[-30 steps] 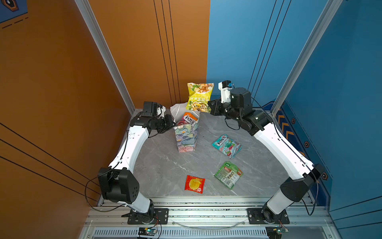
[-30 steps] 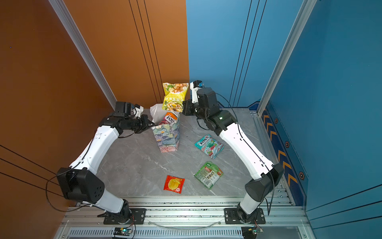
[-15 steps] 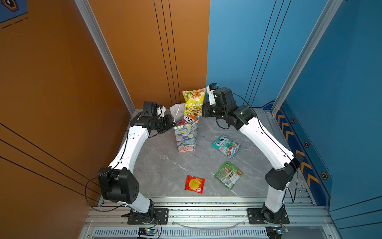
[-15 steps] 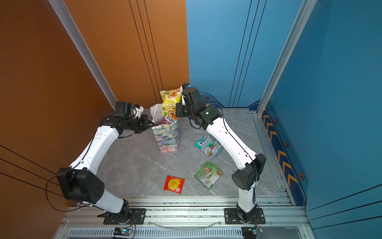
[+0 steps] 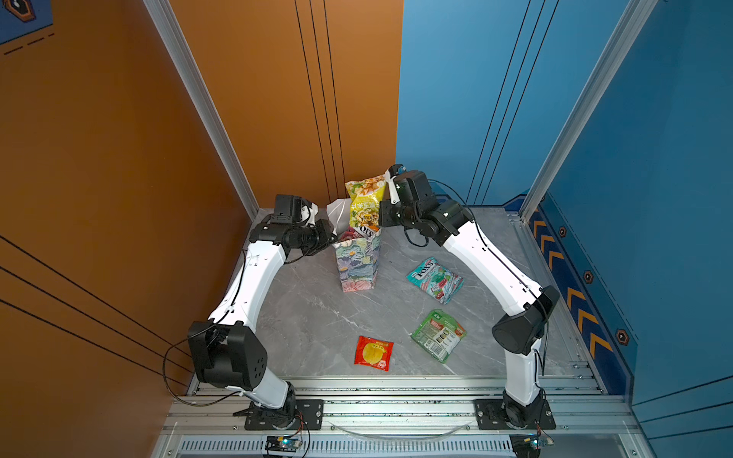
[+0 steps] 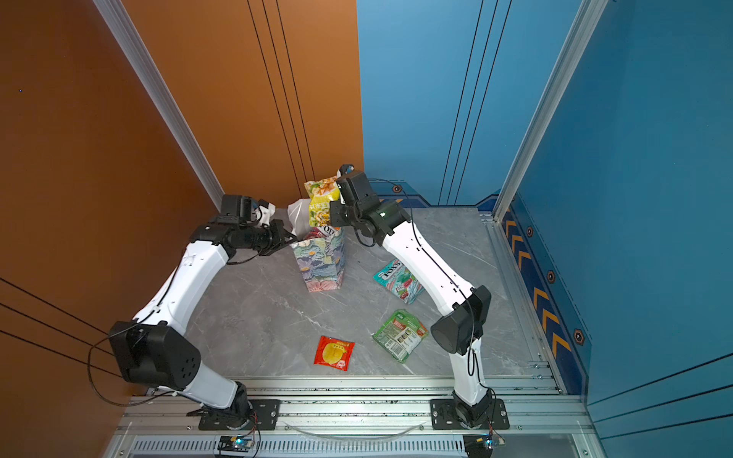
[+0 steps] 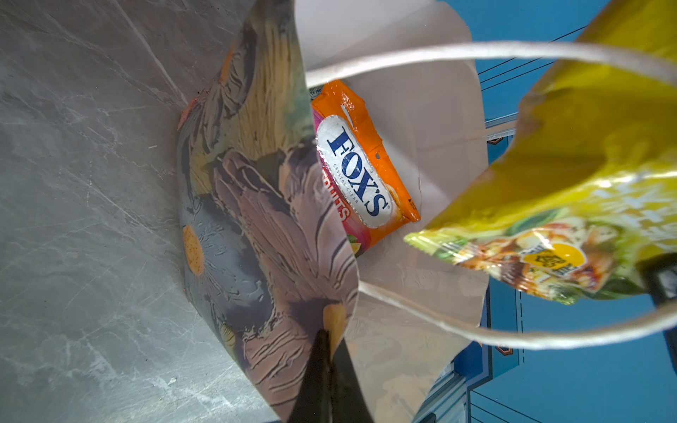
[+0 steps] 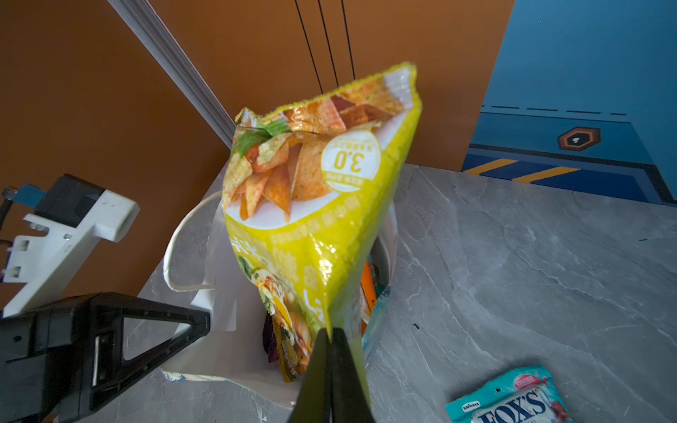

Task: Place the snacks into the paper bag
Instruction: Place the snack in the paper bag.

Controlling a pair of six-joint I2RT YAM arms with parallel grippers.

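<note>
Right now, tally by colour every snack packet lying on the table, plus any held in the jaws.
Teal FOX'S packet: 1
Green pouch: 1
Red-yellow sachet: 1
Yellow pouch, held over the paper bag: 1
Total: 4

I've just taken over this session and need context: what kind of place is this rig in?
Probably a purpose-built robot test booth, not a home or shop: plain orange panels and blue panels wall it in, the arm bases bolt onto an aluminium rail, and the work surface is a marble-look tabletop.
</note>
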